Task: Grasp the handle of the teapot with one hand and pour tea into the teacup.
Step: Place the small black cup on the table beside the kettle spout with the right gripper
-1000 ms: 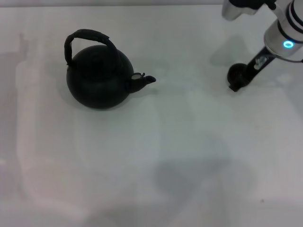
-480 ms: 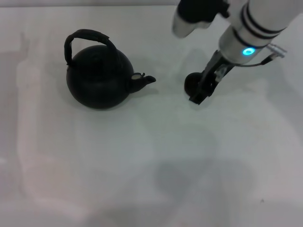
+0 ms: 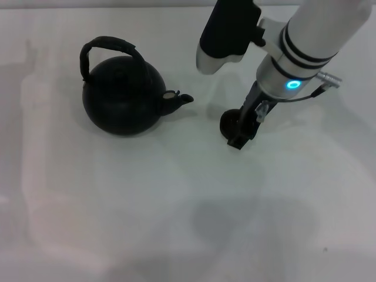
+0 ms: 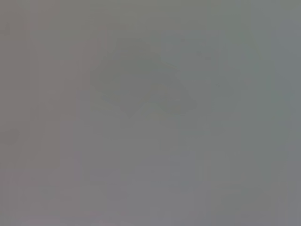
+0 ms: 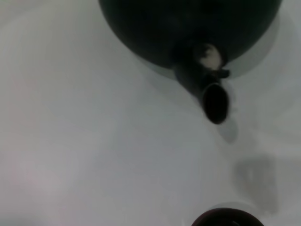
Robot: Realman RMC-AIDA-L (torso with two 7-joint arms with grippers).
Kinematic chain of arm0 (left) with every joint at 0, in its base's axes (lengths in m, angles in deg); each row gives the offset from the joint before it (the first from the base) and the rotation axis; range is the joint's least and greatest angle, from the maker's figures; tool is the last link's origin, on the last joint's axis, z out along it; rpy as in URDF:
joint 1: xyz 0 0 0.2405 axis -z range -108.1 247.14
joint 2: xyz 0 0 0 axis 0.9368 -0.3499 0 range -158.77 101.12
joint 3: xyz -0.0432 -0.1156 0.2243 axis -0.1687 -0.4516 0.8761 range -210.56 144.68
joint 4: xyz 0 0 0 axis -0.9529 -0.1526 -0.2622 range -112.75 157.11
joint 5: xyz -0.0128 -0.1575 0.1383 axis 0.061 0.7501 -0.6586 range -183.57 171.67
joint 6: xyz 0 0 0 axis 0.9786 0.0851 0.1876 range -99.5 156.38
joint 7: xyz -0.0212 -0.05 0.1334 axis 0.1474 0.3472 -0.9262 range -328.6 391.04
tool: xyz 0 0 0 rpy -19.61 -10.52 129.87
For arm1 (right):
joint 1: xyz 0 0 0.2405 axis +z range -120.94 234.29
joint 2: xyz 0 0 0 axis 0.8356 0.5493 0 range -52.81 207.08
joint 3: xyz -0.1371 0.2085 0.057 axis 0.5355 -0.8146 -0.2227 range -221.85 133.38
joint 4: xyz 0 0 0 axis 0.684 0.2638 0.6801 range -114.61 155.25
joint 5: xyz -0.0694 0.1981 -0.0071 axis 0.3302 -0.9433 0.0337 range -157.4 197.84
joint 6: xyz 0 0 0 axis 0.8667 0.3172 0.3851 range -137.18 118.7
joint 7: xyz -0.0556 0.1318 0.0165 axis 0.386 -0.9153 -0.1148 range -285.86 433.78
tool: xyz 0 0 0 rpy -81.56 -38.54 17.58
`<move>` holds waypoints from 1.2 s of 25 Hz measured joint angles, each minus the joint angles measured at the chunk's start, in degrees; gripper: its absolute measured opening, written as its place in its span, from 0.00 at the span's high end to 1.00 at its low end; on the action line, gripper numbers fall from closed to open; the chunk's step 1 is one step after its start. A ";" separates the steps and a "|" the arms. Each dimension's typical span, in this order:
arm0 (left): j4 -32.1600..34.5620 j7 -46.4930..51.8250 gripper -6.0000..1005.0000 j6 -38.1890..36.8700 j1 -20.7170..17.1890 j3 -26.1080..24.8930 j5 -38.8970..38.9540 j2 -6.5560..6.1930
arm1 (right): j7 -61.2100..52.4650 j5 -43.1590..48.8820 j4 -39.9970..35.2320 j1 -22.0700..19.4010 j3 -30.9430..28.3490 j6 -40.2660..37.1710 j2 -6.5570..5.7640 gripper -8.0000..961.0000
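The matte-black teapot (image 3: pixel 120 100) stands upright at the left of the white table, its arched handle (image 3: pixel 108 42) over the top and its spout (image 3: pixel 181 100) pointing right. My right gripper (image 3: pixel 239 133) is shut on the small dark teacup (image 3: pixel 228 123) and holds it at table level, a short way right of the spout. The right wrist view shows the teapot's body (image 5: pixel 188 23), its spout (image 5: pixel 211 96) and the teacup's rim (image 5: pixel 225 220) at the picture's edge. My left gripper is out of view; its wrist view shows only plain grey.
The white table (image 3: pixel 147 205) stretches bare in front of the teapot and the cup. My right arm (image 3: pixel 305 47) reaches in from the back right, above the table behind the cup.
My right gripper has carried the teacup leftward from the right back of the table to a spot close to the teapot's spout. The teapot has not moved.
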 joint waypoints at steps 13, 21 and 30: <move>-0.02 0.00 0.12 -0.08 0.00 -1.41 -0.04 0.00 | -1.06 -2.31 -0.01 0.34 5.01 -1.32 0.00 0.24; -0.02 0.00 0.12 -0.07 0.01 -1.41 -0.03 0.00 | -1.28 -2.22 0.55 0.81 5.94 -1.64 0.00 0.24; -0.02 0.00 0.12 -0.24 0.59 -1.76 0.01 0.00 | -1.37 -2.30 0.97 0.80 6.95 -2.15 0.00 0.23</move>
